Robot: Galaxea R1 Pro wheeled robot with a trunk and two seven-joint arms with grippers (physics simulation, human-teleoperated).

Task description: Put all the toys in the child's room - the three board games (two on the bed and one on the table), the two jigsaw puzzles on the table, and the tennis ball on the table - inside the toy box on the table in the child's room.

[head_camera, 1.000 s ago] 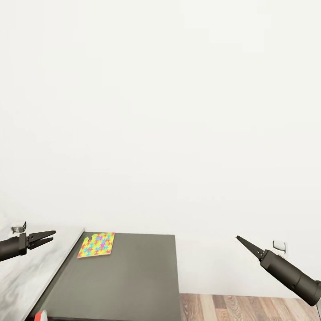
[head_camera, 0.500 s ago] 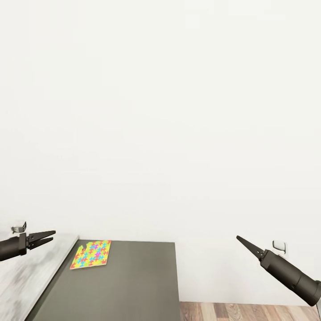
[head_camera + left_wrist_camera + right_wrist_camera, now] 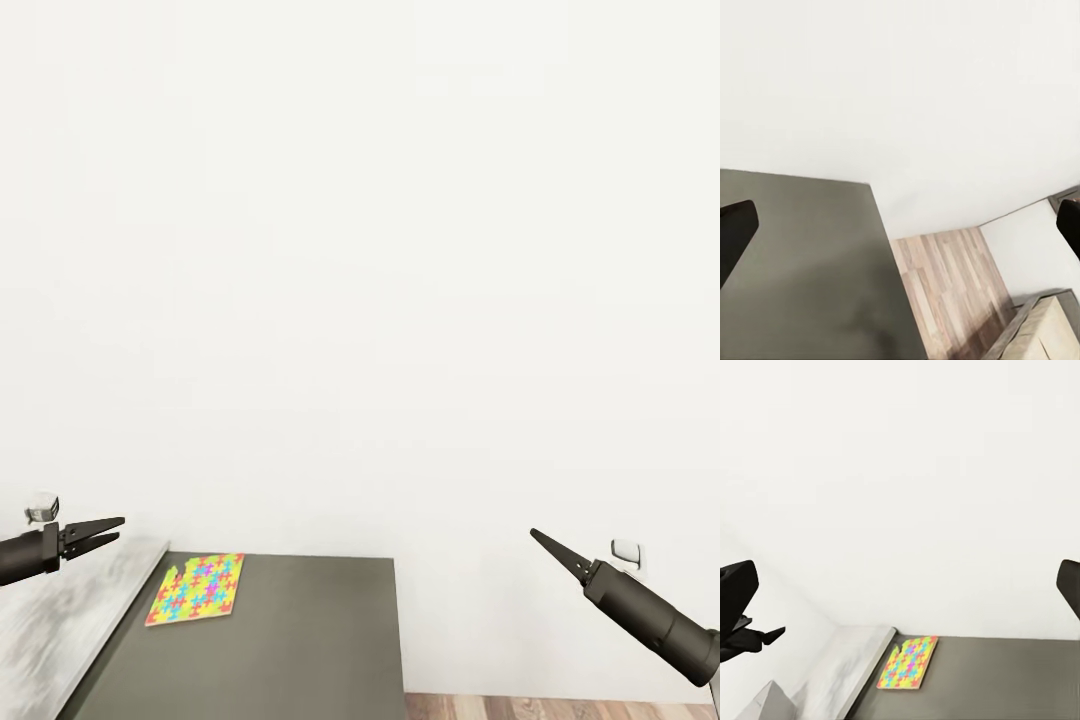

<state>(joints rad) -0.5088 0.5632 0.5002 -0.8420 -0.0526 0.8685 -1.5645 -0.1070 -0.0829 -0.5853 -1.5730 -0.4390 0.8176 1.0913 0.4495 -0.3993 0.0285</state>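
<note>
**Facing a bare wall, puzzle down at seven o'clock**

Hovering at eight o'clock in the head view, the left gripper (image 3: 108, 531) holds its two thin dark fingers a little apart, with nothing between them. Below it runs a strip of the table (image 3: 60, 620), a pale grey top with a faint mottled sheen. Just beside that edge, at seven o'clock, a puzzle (image 3: 195, 589) lies flat on the cabinet (image 3: 300, 640), which is lower, matt, dark grey and square-cornered. The puzzle is a thin card-like square in a mosaic of yellow, red, blue and green, with a small notch at one far corner. It looks light and slick, with almost no edge to catch.

The white wall takes up most of the view above. At four o'clock the right gripper (image 3: 545, 543) points up and inward as a single tapered dark spike; from here its fingers look together, but the right wrist view shows one dark finger at each side of the picture, well apart, so they stand open and empty. A wall socket (image 3: 625, 550) sits just behind it, and wood-plank floor (image 3: 560, 708) shows at five o'clock.

The toy box is nowhere to be placed from these pictures. The likely step is reaching the puzzle: the head should tip down first, then a gripper should come in low at a free edge, since a flat card will slide rather than lift.
</note>
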